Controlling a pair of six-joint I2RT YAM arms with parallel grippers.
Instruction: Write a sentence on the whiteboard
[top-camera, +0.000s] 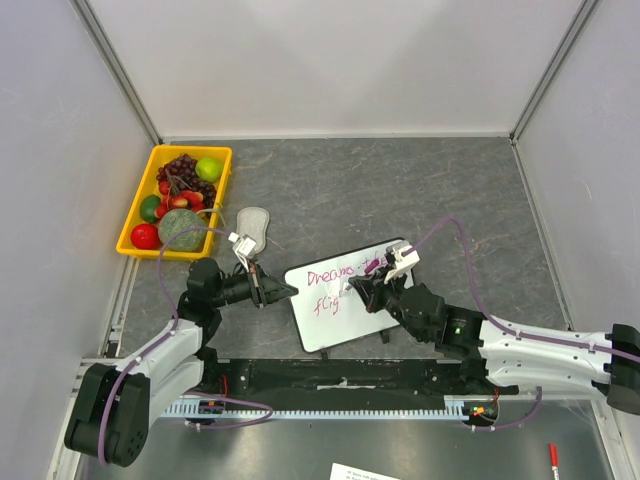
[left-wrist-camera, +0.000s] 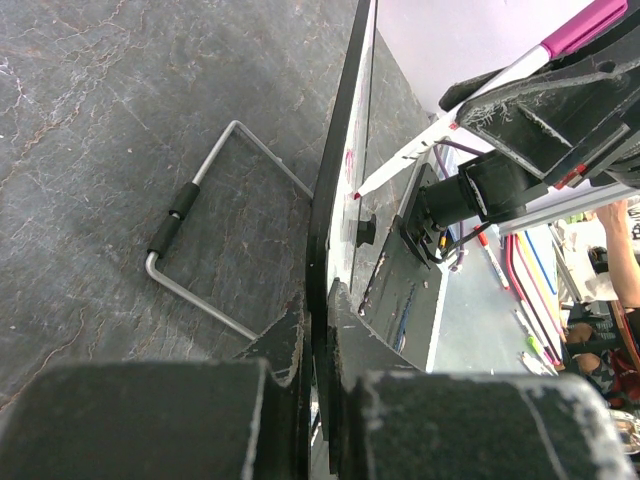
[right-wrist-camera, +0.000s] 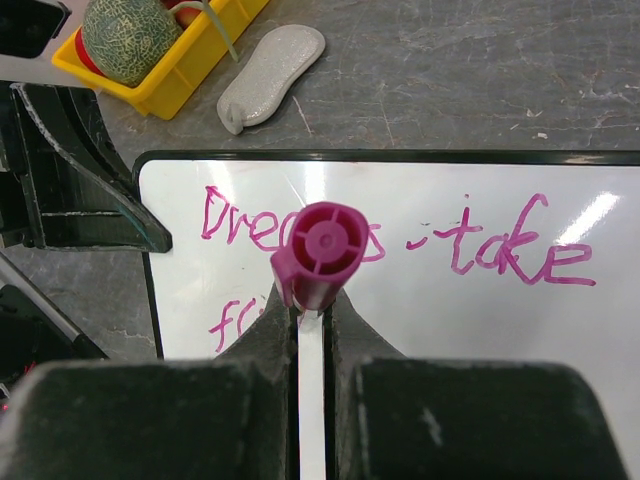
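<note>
The whiteboard (top-camera: 350, 315) stands tilted on the grey table between my arms. The sentence (top-camera: 335, 275) is in magenta: "Dreams" (right-wrist-camera: 235, 222) and "take" (right-wrist-camera: 520, 252) on the top line, and a second line that begins with "fl" (right-wrist-camera: 228, 318). My left gripper (top-camera: 285, 290) is shut on the whiteboard's left edge (left-wrist-camera: 335, 180), its jaws one on each side of the black frame. My right gripper (top-camera: 375, 285) is shut on a white marker with a magenta cap (right-wrist-camera: 322, 250). The marker's tip (left-wrist-camera: 356, 195) is at the board's face, at the second line.
A yellow bin (top-camera: 138, 205) of fruit sits at the back left. A grey oval eraser pad (top-camera: 252, 225) lies beside it, behind my left gripper. The board's wire foot (left-wrist-camera: 190, 215) rests on the table behind the board. A red marker (top-camera: 553, 455) lies at the near right.
</note>
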